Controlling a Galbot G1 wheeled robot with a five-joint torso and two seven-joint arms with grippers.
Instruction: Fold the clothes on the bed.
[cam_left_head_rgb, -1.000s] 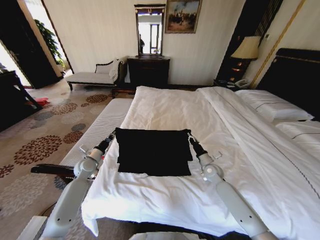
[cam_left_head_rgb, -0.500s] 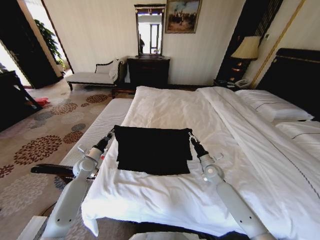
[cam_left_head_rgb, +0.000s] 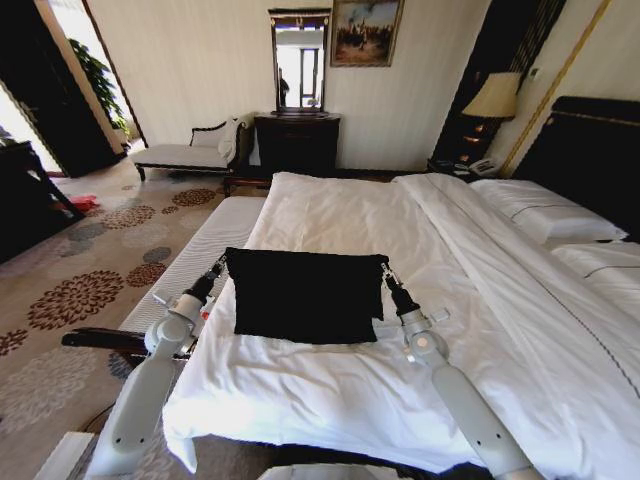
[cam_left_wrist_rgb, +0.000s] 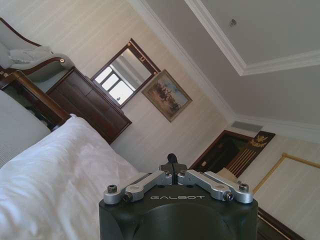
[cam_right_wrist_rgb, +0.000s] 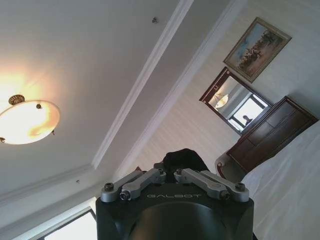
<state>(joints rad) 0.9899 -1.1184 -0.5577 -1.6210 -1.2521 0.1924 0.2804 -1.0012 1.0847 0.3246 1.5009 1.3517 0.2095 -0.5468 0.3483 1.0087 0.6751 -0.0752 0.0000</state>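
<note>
Count, head view:
- black T-shirt (cam_left_head_rgb: 305, 295): 1, folded, held up at its two far corners.
- grippers: 2, left gripper (cam_left_head_rgb: 220, 265) and right gripper (cam_left_head_rgb: 385, 268), each pinched on a corner.
- bed (cam_left_head_rgb: 330, 215): 1.
- pillows (cam_left_head_rgb: 550, 220): 2 visible.
- chaise (cam_left_head_rgb: 190, 152): 1.
- dark dresser (cam_left_head_rgb: 297, 142): 1.
- mirror (cam_left_head_rgb: 299, 60): 1.
- framed painting (cam_left_head_rgb: 365, 31): 1.
- table lamp (cam_left_head_rgb: 493, 97): 1.

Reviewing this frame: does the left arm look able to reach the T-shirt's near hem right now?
Probably not freely: the left gripper is shut on the T-shirt at its far left corner, as the right gripper is opposite. The near hem lies unobstructed on the bed.
</note>
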